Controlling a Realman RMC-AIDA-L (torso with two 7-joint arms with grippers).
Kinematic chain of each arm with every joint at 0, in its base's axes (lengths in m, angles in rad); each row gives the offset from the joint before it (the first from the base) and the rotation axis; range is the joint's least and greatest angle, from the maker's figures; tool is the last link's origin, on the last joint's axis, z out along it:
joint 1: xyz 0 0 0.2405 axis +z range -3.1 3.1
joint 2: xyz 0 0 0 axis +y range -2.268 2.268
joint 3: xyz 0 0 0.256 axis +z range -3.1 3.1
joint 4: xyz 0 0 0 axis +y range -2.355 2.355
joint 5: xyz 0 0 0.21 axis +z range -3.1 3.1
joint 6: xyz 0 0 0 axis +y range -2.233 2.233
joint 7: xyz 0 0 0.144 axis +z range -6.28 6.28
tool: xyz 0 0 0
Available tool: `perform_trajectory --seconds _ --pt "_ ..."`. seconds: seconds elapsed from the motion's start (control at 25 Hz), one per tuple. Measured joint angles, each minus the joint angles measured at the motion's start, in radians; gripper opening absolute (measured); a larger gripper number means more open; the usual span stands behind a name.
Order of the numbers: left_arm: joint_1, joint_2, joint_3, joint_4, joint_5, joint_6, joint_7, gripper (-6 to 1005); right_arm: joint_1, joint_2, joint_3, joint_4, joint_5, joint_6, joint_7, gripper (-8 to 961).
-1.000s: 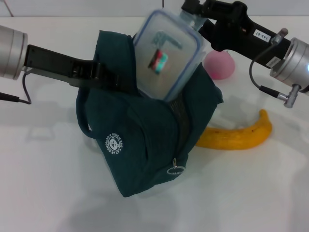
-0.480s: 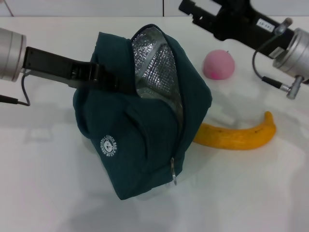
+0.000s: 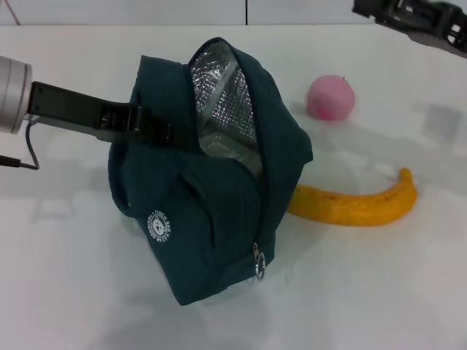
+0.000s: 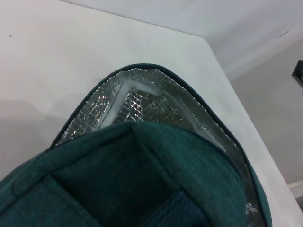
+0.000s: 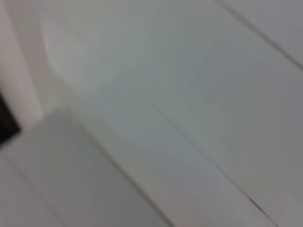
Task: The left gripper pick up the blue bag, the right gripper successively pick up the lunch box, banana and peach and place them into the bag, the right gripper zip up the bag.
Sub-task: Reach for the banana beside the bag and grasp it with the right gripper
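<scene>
A: Head view, starting at the left: left gripper (image 3: 157, 131) reaches in from the left, fingers clamped on the blue bag (image 3: 211, 211) at its upper left edge. Bag is tilted, mouth open, foil lining showing.
B: Lunch box?
A: Partly visible inside the bag's mouth in head view. Left wrist view looks into the bag mouth (image 4: 156, 123): foil lining, teal fabric.
B: Further right?
A: Banana (image 3: 357, 204) lies on the desk (image 3: 379, 292), its left end just beside the bag. Peach (image 3: 330, 97) sits behind it, apart from both.
B: Right gripper?
A: Right gripper (image 3: 416, 18) is at the top right corner, mostly cropped. Fingers: cannot tell. Its wrist view shows only blurred pale surfaces.
</scene>
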Motion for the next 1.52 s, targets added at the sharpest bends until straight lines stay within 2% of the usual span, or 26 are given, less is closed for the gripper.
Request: perform_trajectory --seconds 0.08,0.12,0.16,0.24,0.32,0.48,0.6,0.68,0.84,0.88,0.92,0.96,1.0,1.04,1.28,1.52 --pt "0.000 -0.001 0.000 -0.002 0.000 0.000 0.009 40 -0.002 -0.028 -0.049 -0.026 -0.003 -0.002 -0.025 752" --pt "0.000 -0.001 -0.001 -0.002 0.000 0.000 0.014 40 0.003 -0.062 -0.111 -0.059 -0.018 0.000 -0.052 764" --pt "0.000 -0.001 -0.001 -0.003 0.000 0.000 0.016 40 0.003 -0.062 -0.111 -0.059 -0.018 0.000 -0.052 777" --pt "0.000 -0.001 -0.002 -0.003 0.000 0.000 0.018 40 0.011 -0.085 -0.154 -0.113 -0.081 0.008 -0.068 802" --pt "0.000 -0.002 -0.002 -0.003 0.000 0.000 0.018 40 0.026 -0.096 -0.171 -0.190 -0.211 0.015 -0.069 827" --pt "0.002 -0.003 -0.002 -0.004 -0.001 0.000 0.020 40 0.090 -0.103 -0.176 -0.284 -0.474 0.010 -0.029 824" --pt "0.005 -0.005 -0.002 -0.004 -0.001 0.001 0.024 40 0.135 -0.086 -0.182 -0.355 -0.653 0.003 0.031 822" --pt "0.008 -0.006 -0.002 -0.004 -0.002 0.001 0.025 40 0.154 -0.065 -0.204 -0.423 -0.762 -0.008 0.078 820" --pt "0.017 -0.007 -0.002 -0.004 -0.019 0.002 0.026 40 0.181 -0.018 -0.266 -0.562 -0.914 -0.060 0.170 817" --pt "0.019 -0.007 -0.002 -0.004 -0.023 0.002 0.026 40 0.181 -0.018 -0.266 -0.562 -0.914 -0.060 0.170 817" --pt "0.020 -0.007 -0.002 -0.004 -0.024 0.002 0.025 40 0.195 0.013 -0.281 -0.629 -0.975 -0.100 0.212 816" --pt "0.020 -0.007 -0.006 -0.004 -0.025 0.002 0.024 40 0.197 0.015 -0.282 -0.633 -0.979 -0.102 0.214 815" --pt "0.020 -0.007 -0.010 -0.004 -0.025 0.002 0.024 40 0.208 0.032 -0.287 -0.663 -1.017 -0.122 0.233 815" --pt "0.020 -0.008 -0.014 -0.004 -0.027 0.002 0.023 40 0.215 0.038 -0.292 -0.675 -1.037 -0.132 0.244 815" --pt "0.020 -0.008 -0.020 -0.004 -0.030 0.002 0.020 40 0.277 0.045 -0.404 -0.689 -1.101 -0.175 0.333 814" --pt "0.019 -0.012 -0.022 -0.004 -0.034 0.001 0.020 40 0.295 0.050 -0.534 -0.667 -1.138 -0.129 0.364 813"
